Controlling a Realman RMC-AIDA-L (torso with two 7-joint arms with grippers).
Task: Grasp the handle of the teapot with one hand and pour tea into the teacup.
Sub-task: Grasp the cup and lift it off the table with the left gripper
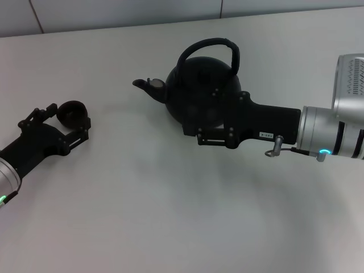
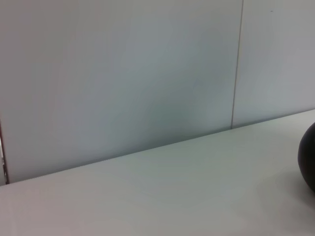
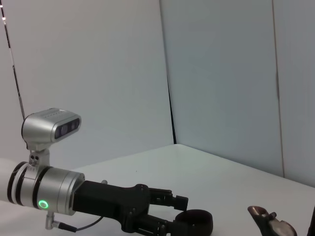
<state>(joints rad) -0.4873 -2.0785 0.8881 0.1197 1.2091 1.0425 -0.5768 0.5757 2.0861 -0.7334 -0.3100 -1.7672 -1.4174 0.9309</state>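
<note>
Presently the teapot (image 1: 199,88) stands upright on the white worktop (image 1: 170,216), toward the far edge and slightly right of centre. Its short spout (image 1: 149,86) points toward the left edge. The handle (image 1: 210,48) arches over the top, and its span runs roughly left to right, in line with the spout.

The right gripper (image 1: 213,133) reaches in from the right edge and lies low against the near side of the pot's belly. It overlaps the body in the head view, well below the wrapped top of the arch. Black fingers against a black pot stand wide open, holding nothing. No grip on the handle is visible.

The teacup (image 1: 72,112) sits near the left edge, well apart from the teapot and on the spout's side. The left gripper (image 1: 71,122) comes in from the near-left corner, its fingers (image 1: 86,126) set on either side of the cup. The right wrist view also shows the teacup (image 3: 194,221) at that gripper's tip. Firm contact is not confirmed, and the gripper is likewise wide open.

Assessment: the right arm is the nearer to the pot. The handle lies above and beyond that gripper, so the approach calls for a rise to the arch. The pour then goes leftward along the spout's line.
</note>
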